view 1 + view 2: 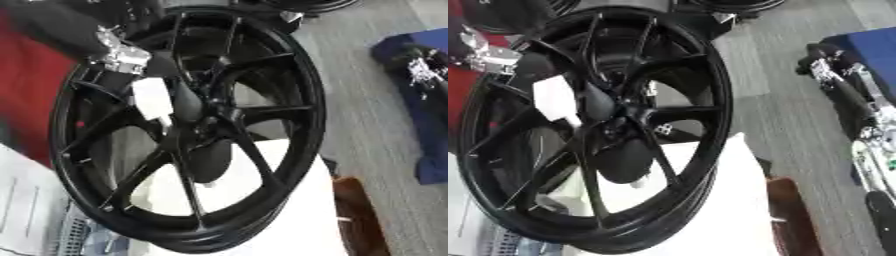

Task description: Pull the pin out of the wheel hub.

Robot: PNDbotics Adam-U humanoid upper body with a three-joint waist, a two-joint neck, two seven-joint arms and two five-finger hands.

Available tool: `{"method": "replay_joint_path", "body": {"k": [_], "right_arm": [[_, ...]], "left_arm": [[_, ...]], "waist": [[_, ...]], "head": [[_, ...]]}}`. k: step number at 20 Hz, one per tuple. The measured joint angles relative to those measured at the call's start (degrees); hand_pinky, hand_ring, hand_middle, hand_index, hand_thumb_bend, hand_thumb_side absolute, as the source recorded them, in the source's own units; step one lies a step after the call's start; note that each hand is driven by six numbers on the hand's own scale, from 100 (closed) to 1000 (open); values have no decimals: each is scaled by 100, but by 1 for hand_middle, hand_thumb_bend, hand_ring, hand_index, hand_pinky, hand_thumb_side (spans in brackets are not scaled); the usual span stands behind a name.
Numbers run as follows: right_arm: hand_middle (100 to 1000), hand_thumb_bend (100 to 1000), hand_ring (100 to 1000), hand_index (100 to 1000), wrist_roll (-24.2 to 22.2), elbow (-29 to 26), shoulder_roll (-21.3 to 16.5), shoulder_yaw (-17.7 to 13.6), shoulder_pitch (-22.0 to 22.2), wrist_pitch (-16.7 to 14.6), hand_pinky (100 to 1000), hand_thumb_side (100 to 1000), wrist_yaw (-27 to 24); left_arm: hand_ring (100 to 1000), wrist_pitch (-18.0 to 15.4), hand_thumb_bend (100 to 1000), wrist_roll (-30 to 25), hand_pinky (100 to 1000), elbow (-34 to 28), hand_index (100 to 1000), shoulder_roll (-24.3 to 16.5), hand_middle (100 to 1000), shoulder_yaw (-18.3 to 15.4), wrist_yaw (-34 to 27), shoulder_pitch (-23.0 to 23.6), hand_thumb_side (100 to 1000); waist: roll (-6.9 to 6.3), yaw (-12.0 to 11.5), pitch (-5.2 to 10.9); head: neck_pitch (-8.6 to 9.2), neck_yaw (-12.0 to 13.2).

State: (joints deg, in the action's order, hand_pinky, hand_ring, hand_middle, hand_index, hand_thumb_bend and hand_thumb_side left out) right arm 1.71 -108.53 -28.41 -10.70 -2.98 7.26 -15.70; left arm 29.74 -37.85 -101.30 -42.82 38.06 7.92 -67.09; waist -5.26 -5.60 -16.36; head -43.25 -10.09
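Nearest: white block (297,220) under the wheel, w/ a grey slotted thing (83,235) at lower left, can't tell what. Black wheel (302,95) stands on its rim on the block, tilted, spokes facing the head cam; rim fills most of both views. Hub (206,127) at centre where spokes meet. Pin: can't pick it out for sure; a small pale bit (651,89) shows just beside the hub in right eye view, maybe that. Left arm comes in from upper left, silver wrist joint (122,52) over the upper spokes, white panel (153,100) on the forearm/back of the left robot hand (179,102), which sits over the spokes just left of the hub, reaching toward it. Fingers dark on dark: can't tell if released or clenched, or grasping anything. Judgement: reach/grasp step, pull not yet done. Next move prob. needs fingers closed on the pin, then a straight pull along its axis, away from hub face. Spokes crowd the hand's approach. Right arm (842,92) at right edge, well apart; its hand not made out. Further: grey floor (367,60), blue object (429,50), red surface (31,95) at left.
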Motion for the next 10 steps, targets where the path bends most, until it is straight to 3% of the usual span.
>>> {"method": "replay_joint_path", "body": {"k": [10], "right_arm": [[663, 100, 750, 812, -14, 36, 51, 10, 0, -9, 966, 522, 48]], "left_arm": [[708, -141, 650, -335, 770, 88, 813, 55, 669, 134, 266, 18, 567]], "waist": [[-6, 13, -29]], "head": [[0, 49]]}}
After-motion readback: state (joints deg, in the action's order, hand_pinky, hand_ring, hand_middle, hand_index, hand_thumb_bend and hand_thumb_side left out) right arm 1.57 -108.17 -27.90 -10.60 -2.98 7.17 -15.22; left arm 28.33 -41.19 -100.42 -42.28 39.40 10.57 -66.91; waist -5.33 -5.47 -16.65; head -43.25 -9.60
